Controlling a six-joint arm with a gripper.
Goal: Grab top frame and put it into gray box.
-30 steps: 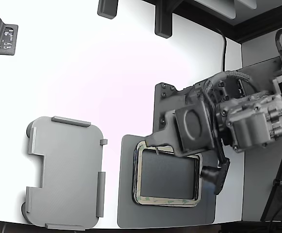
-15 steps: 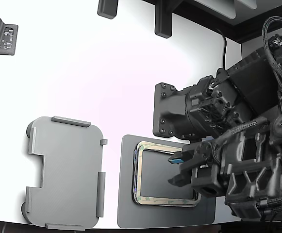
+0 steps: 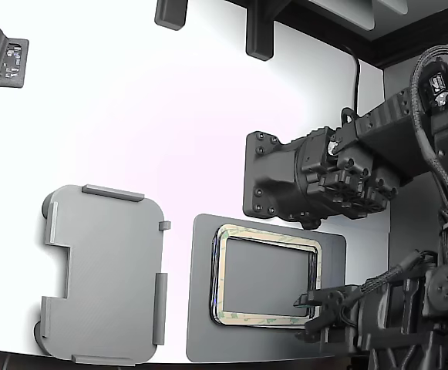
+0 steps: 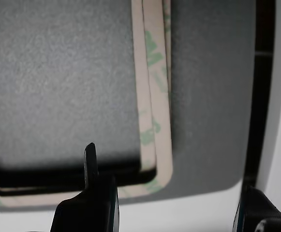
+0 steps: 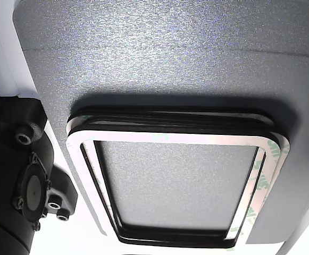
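A: What is lying on the white table [image 3: 131, 116]?
B: The top frame [image 3: 266, 240] is resting on the dark mat [image 3: 331, 254]; the gray box [image 3: 104, 274] is sitting apart.
A: The gripper [image 4: 171, 203]?
B: It is hanging open, empty, at the frame's corner.

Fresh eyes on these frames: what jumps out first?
The pale top frame on the dark mat, low in the exterior view, with the gripper at its right edge. The gray box sits empty at the exterior view's left. The same arm's black base and shoulder show above the mat.
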